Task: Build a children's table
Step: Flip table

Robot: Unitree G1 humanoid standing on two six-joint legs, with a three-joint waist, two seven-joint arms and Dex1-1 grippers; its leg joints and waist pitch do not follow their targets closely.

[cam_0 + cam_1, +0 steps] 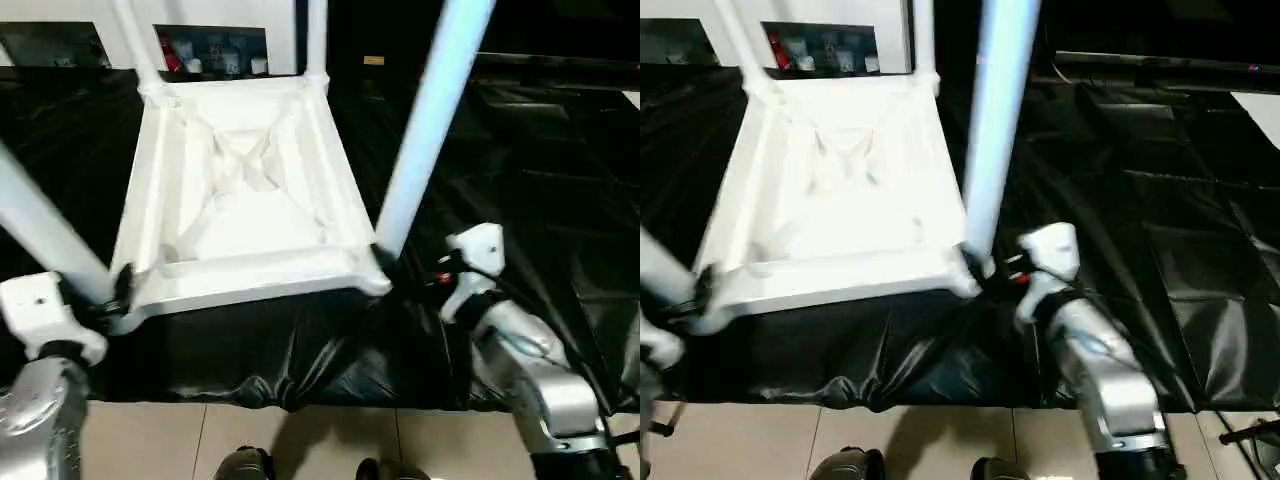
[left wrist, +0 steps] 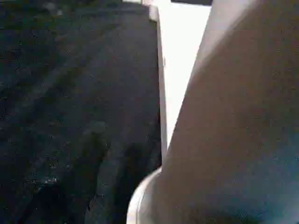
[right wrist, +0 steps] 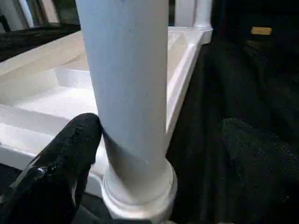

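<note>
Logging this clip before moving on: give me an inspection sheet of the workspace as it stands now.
Surface: black sheeting, wrinkled, over the work area.
Job's things: tabletop upside down, ribbed underside up; four legs standing in its corner sockets, including the near right leg and near left leg.
Clutter: small orange-tan block beyond the tabletop, right of its far right leg.
End effectors: right end effector open, fingers either side of the near right leg's base; left end effector open at the near left leg.
Cables: black cable along the right arm.
Surroundings: tiled floor; shelf with small items behind.

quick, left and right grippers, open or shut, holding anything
Left gripper: open, at the base of the near left leg; a grip cannot be told.
Right gripper: open, one finger against the near right leg, the other off it.
</note>
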